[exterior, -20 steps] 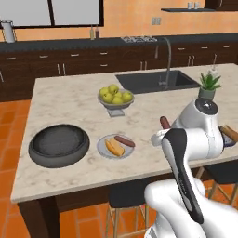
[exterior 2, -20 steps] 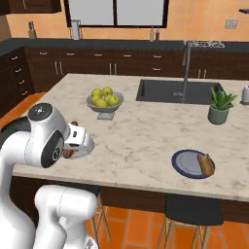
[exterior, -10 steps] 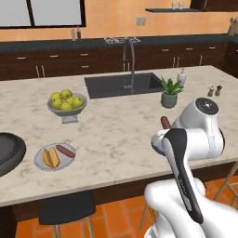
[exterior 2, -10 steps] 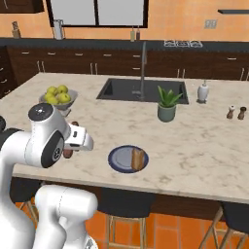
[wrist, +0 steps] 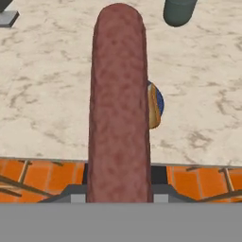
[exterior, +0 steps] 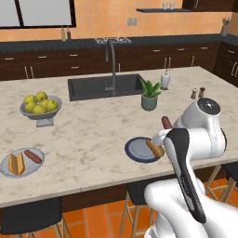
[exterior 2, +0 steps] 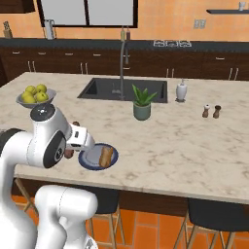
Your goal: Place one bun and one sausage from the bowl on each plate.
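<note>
Gripper [wrist: 119,191] jaws are closed on the near end of a slender reddish-brown sausage [wrist: 119,104], which in the hand view runs straight from 6 o'clock up to 12 o'clock; the finger tips themselves are hidden behind it. From the left base view the far end of that same sausage pokes out just above the white arm, against the middle of the marbled beige stone counter [exterior: 93,135]. Directly beneath the hand sits a small round light grey plate [exterior: 138,149] with a dark blue rim, carrying one tan-orange split bun [exterior: 155,148] toward its 3 o'clock side. In the right base view the bun lies on the plate's right side, with the hand at the plate's 9 o'clock. Far off at the counter's 8 o'clock corner in the left base view, a pale grey-white round plate [exterior: 35,166] holds a second tan-orange bun [exterior: 16,163] and a second reddish-brown sausage [exterior: 32,155] side by side.
</note>
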